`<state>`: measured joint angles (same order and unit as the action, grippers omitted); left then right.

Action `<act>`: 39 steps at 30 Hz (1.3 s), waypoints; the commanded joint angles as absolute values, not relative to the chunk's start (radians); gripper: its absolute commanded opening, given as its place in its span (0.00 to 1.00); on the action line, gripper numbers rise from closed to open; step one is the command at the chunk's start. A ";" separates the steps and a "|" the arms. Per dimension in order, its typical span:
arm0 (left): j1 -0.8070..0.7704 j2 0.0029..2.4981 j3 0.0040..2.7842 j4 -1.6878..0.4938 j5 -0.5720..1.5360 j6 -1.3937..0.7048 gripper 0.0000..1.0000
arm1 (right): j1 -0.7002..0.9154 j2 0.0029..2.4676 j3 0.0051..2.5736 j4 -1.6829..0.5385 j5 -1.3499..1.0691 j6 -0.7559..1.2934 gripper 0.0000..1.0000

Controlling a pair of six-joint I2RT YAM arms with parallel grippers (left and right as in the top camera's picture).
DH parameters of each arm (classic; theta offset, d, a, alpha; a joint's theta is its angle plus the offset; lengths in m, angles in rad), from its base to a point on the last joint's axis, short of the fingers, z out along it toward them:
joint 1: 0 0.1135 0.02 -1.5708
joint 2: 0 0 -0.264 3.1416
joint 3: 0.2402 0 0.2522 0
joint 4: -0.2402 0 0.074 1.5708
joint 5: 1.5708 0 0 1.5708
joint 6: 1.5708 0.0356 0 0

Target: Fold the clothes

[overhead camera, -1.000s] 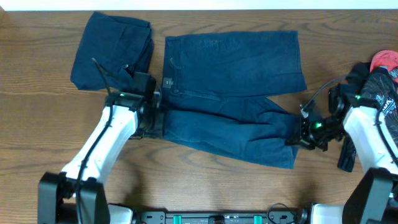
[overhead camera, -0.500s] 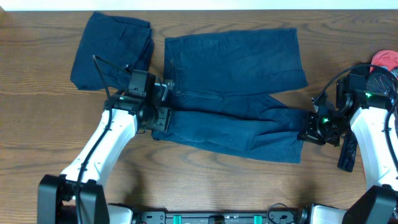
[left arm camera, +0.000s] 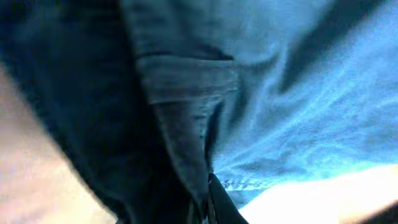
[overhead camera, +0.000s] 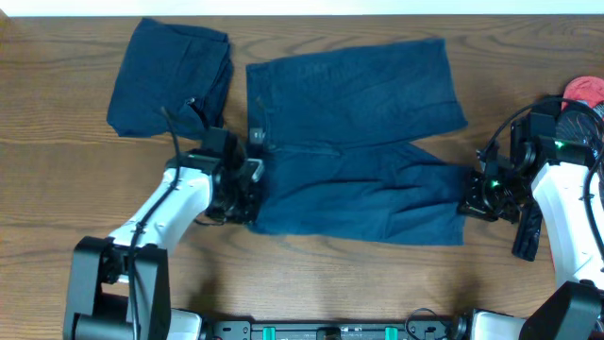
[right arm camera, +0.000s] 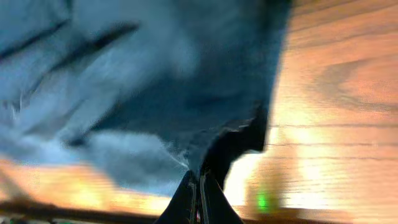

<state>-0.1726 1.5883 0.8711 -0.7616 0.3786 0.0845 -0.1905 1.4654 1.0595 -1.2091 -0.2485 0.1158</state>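
The clothes are dark navy. A pair of shorts (overhead camera: pixel 359 142) lies spread mid-table, waistband to the left and two legs pointing right. A folded bundle (overhead camera: pixel 170 76) rests at the far left. My left gripper (overhead camera: pixel 250 189) is shut on the near corner of the waistband. In the left wrist view, blue cloth (left arm camera: pixel 298 93) fills the frame, pinched at my left gripper (left arm camera: pixel 208 208). My right gripper (overhead camera: pixel 469 203) is shut on the hem of the near leg. The right wrist view shows that hem (right arm camera: pixel 124 81) pinched at my right gripper (right arm camera: pixel 199 196) over wood.
A heap of dark patterned cloth with something red (overhead camera: pixel 580 94) lies at the right edge beside my right arm. Bare wooden table (overhead camera: pixel 311 283) runs along the front, and the white back edge is just beyond the clothes.
My left gripper slid toward the near edge along the waistband and shut on its corner. The right gripper pulled the near leg rightward, stretching it flatter.
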 commanded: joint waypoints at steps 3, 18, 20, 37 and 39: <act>-0.045 1.529 0.913 -0.796 0.199 0.002 0.06 | -0.220 1.459 1.069 -1.200 -0.157 0.157 0.05; 0.023 1.517 0.913 -0.768 0.262 0.002 0.13 | -0.152 1.459 0.945 -1.182 -0.312 0.105 0.56; 0.023 1.517 0.913 -0.766 0.262 0.002 0.15 | -0.131 1.459 0.889 -1.170 -0.312 0.128 0.58; 0.023 1.517 0.913 -0.758 0.280 0.002 0.16 | -0.115 1.459 0.736 -0.636 -0.410 0.233 0.42; 0.023 1.517 0.913 -0.757 0.280 0.002 0.16 | -0.115 1.460 0.732 -0.607 -0.407 0.257 0.45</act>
<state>0.0189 1.5280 0.8871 -0.7570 0.2749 0.0036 -0.1211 1.4654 0.7429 -0.6273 -0.3870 0.2241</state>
